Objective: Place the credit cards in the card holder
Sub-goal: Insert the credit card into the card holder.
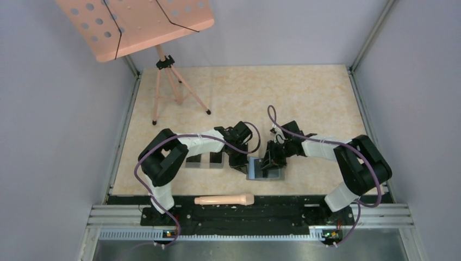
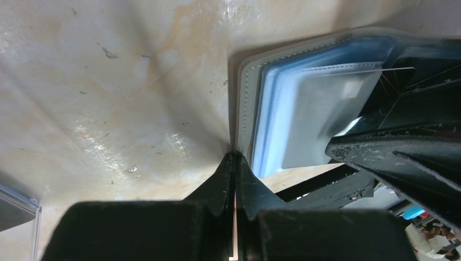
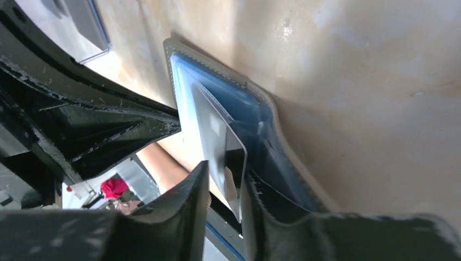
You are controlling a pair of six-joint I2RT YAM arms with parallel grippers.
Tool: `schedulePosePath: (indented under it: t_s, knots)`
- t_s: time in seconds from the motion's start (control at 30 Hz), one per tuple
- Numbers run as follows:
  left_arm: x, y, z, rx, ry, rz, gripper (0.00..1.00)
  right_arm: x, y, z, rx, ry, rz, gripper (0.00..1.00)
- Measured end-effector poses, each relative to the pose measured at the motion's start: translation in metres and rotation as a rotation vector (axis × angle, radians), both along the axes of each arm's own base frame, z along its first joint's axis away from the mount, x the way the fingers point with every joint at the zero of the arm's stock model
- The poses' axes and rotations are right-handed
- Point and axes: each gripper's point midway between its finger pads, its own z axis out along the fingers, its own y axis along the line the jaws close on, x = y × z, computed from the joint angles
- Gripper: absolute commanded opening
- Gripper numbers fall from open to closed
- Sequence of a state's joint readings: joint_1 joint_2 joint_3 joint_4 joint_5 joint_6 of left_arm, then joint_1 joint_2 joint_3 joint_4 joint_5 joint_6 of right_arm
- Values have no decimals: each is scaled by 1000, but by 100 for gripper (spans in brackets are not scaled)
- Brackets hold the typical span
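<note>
Left gripper (image 2: 235, 163): fingers are pressing shut tip to tip, touching the stitched edge of the card holder (image 2: 247, 98), which is lying open midway along the bench's (image 1: 304, 98) near edge. Right gripper (image 3: 228, 176): jaws are straddling a credit card (image 3: 217, 130) standing in the card holder; whether they are clamping it cannot be told.

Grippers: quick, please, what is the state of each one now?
Left gripper: closed, tips at the card holder edge.
Right gripper: slightly open around a credit card in the card holder.
</note>
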State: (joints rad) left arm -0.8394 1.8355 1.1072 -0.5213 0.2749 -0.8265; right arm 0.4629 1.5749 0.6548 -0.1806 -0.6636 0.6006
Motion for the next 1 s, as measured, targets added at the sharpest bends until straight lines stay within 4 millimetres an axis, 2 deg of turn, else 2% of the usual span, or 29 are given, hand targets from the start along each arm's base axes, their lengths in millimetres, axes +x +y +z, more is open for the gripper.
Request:
schedulePosePath:
  t_s: [0.17, 0.4, 0.73, 1.0]
  knots:
    - [0, -1, 0, 0, 5, 11, 0, -3, -4, 0, -67, 5, 4, 49]
    - [-1, -5, 1, -13, 2, 6, 0, -6, -7, 5, -129, -6, 25, 62]
    - [-1, -6, 1, -17, 5, 7, 0, -2, -19, 8, -256, -43, 58, 69]
    - [-1, -10, 2, -35, 12, 17, 0, 2, -21, 18, -344, -100, 107, 73]
